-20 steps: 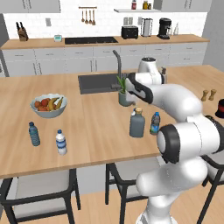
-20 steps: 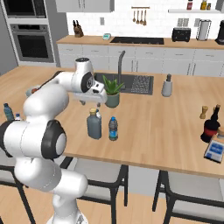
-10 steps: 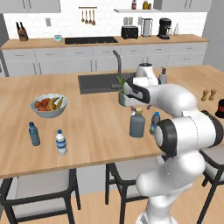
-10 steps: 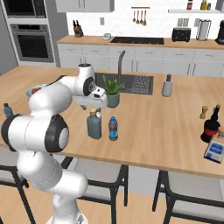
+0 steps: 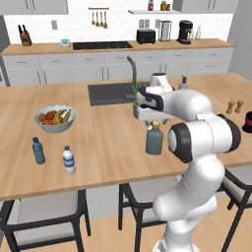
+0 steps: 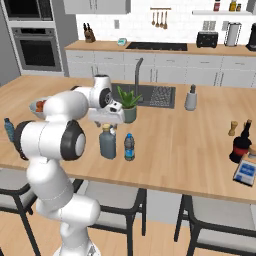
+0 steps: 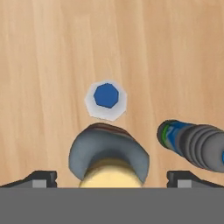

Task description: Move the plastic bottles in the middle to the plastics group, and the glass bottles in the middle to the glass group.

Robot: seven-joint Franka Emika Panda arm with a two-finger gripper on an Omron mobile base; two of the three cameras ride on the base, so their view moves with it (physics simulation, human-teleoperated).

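The glass bottle [image 5: 154, 141], squat and grey-blue with a tan stopper, stands mid-counter. My gripper [image 5: 151, 117] hangs open just above it. In the hand view its stopper [image 7: 111, 177] sits between my two dark fingertips [image 7: 41, 178], which are spread wide and touch nothing. A dark plastic bottle [image 6: 129, 147] with a blue label stands right beside the glass bottle [image 6: 107, 143]. A small whitish plastic bottle [image 7: 106, 99] shows from above just beyond it. The plastics group, an all-blue bottle [image 5: 38, 150] and a white blue-capped bottle [image 5: 69, 160], stands at the counter's left front.
A fruit bowl [image 5: 53, 118] sits behind the plastics group. Sink [image 5: 110, 93], tap and a potted plant [image 6: 129, 102] lie behind my gripper. On the right are a grey pump dispenser [image 6: 190, 98], pepper shakers [image 5: 234, 106], a dark bottle [image 6: 240, 145] and a small box [image 6: 246, 172].
My gripper has come down and slightly forward over the glass bottle, staying open. The bottles have not moved.
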